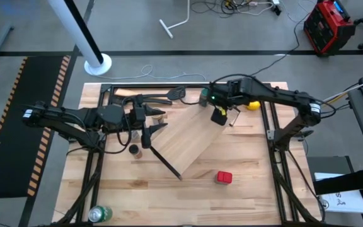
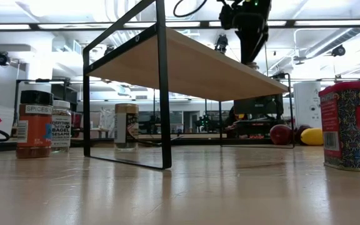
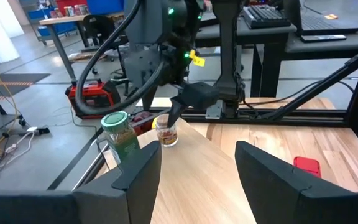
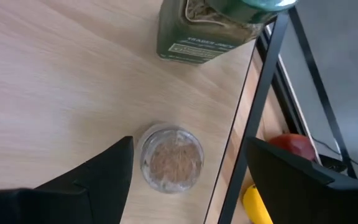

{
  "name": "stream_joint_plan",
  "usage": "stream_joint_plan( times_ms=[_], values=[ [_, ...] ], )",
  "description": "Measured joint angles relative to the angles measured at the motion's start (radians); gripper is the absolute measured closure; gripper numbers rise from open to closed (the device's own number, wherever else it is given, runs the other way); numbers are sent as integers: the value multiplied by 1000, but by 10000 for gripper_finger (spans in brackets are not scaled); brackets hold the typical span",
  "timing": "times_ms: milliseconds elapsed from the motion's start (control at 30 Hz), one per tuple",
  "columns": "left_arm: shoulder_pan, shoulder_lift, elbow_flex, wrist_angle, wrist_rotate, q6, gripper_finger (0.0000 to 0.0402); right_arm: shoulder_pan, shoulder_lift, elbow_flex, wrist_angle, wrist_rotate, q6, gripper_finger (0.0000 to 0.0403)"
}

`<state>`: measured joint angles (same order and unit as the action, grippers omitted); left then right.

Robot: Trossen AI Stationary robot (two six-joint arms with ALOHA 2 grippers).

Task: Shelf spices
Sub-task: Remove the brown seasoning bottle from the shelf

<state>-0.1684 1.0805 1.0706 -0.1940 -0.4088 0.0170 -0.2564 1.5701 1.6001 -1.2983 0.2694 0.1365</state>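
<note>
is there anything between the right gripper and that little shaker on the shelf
Nothing visible. The right gripper hangs directly over the small clear shaker on the shelf, fingers open to either side. The green jar stands beside it, apart.

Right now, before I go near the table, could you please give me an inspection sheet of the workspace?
Surface: wooden table, with items around the shelf.
Job's things: green jar and small shaker stand on the shelf; red tin, black-capped jar, white-capped jar and tan cylinder stand on the table.
Clutter: green can, lemon, spatulas.
Grippers: right gripper open around the shaker; left gripper open, empty.
Cables: loose on the floor.
Surroundings: red device, white pole.
</note>
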Motion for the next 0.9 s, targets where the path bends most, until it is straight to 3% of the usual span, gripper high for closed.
stream_joint_plan(
  times_ms=[400,900],
  values=[
    [0,-2,0,-54,0,-43,207,-33,15,-22,-1,-63,-10,115],
    [-1,-3,0,-79,0,-68,208,-32,15,-150,56,-88,-21,171]
  ],
)
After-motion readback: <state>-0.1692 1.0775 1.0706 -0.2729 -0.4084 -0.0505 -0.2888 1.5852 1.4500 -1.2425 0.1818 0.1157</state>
